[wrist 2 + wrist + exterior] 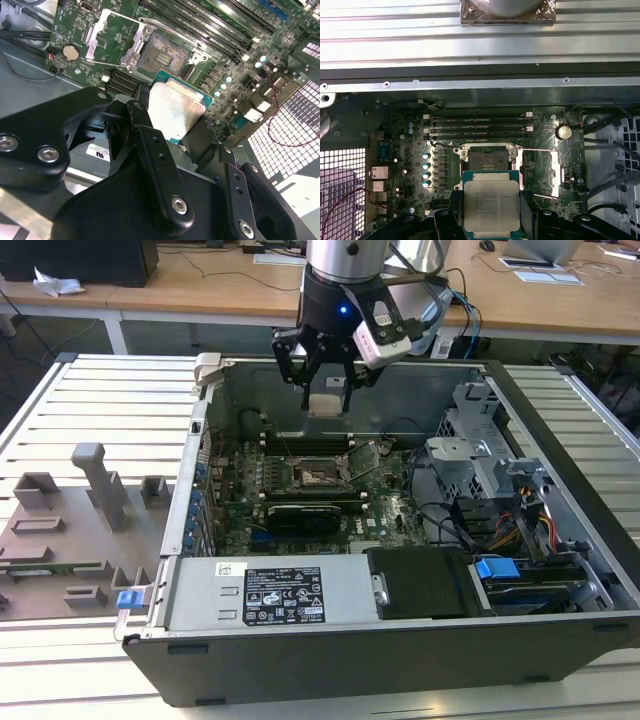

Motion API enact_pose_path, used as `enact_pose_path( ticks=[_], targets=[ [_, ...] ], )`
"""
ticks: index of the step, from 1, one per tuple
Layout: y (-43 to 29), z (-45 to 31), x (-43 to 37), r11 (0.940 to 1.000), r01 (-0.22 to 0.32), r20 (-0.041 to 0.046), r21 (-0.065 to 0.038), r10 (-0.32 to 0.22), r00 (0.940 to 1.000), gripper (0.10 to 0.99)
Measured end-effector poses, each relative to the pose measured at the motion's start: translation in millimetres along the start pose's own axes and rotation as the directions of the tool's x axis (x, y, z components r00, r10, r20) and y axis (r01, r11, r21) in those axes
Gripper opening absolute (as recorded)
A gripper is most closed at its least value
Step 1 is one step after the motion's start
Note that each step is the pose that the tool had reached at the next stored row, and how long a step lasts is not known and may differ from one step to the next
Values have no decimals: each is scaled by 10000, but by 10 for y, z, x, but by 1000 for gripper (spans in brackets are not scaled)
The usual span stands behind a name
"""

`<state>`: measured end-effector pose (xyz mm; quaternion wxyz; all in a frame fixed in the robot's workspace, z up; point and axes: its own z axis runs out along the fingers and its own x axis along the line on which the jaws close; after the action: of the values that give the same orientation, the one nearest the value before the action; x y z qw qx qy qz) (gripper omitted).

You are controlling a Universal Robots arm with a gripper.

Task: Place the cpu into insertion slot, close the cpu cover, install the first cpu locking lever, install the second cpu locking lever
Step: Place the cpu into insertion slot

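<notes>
Placing step in hand. Gripper (327,398) is clenched on the cpu (491,205), high over the motherboard (400,150), toward the computer case (560,420) far wall. Insertion slot (488,160) is bare, with the cpu cover (554,172) swung open beside it. We judge seating needs the chip squared to the socket.

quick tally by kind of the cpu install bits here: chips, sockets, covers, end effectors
cpu: 1
insertion slot: 1
cpu cover: 1
end effector: 1
total: 4
</notes>
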<state>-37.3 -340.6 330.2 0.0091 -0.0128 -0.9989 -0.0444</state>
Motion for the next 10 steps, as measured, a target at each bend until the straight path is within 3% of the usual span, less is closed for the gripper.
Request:
enact_pose_path(
  ticks=[10],
  targets=[
    [-5, 61, -1, 10000, 0, 1, 0, 0, 10000, 545]
  ],
)
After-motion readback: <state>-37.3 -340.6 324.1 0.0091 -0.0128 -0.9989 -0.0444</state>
